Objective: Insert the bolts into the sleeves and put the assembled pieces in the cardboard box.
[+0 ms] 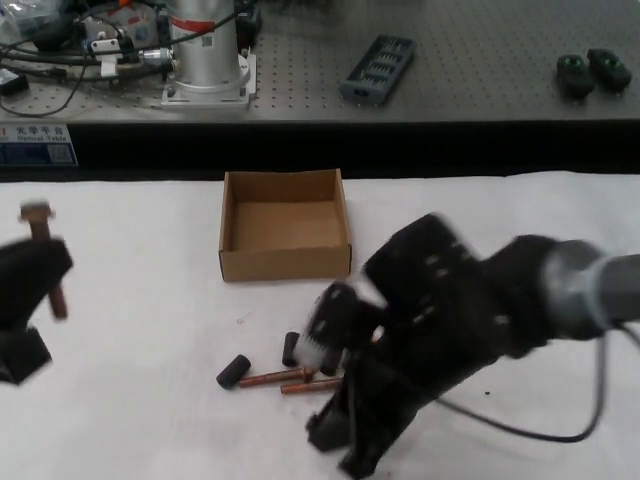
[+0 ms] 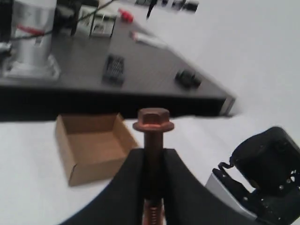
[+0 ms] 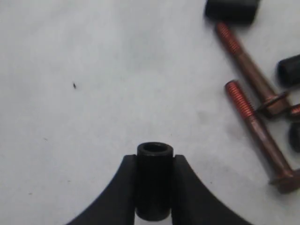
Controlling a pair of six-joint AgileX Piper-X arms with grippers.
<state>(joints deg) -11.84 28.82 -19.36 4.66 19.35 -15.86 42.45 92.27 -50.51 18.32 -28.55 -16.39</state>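
Observation:
My left gripper (image 2: 153, 157) is shut on a copper bolt (image 2: 153, 136), held upright with its hex head on top. In the high view it stands at the far left (image 1: 35, 275), raised above the cloth with the bolt (image 1: 47, 262). My right gripper (image 3: 154, 161) is shut on a black sleeve (image 3: 154, 183), open end showing, just above the white cloth. The right arm (image 1: 450, 300) hangs over the front middle of the bench. Two loose bolts (image 3: 246, 65) (image 3: 260, 133) and loose sleeves (image 3: 232, 9) (image 3: 289, 70) lie beside it. The cardboard box (image 1: 285, 225) stands open behind them.
Loose bolts (image 1: 275, 378) and black sleeves (image 1: 233, 372) (image 1: 291, 348) lie just in front of the box. A dark perforated bench behind holds a metal column (image 1: 205, 50), a grey rack (image 1: 378, 68) and cables. White cloth (image 1: 140, 330) covers the work area.

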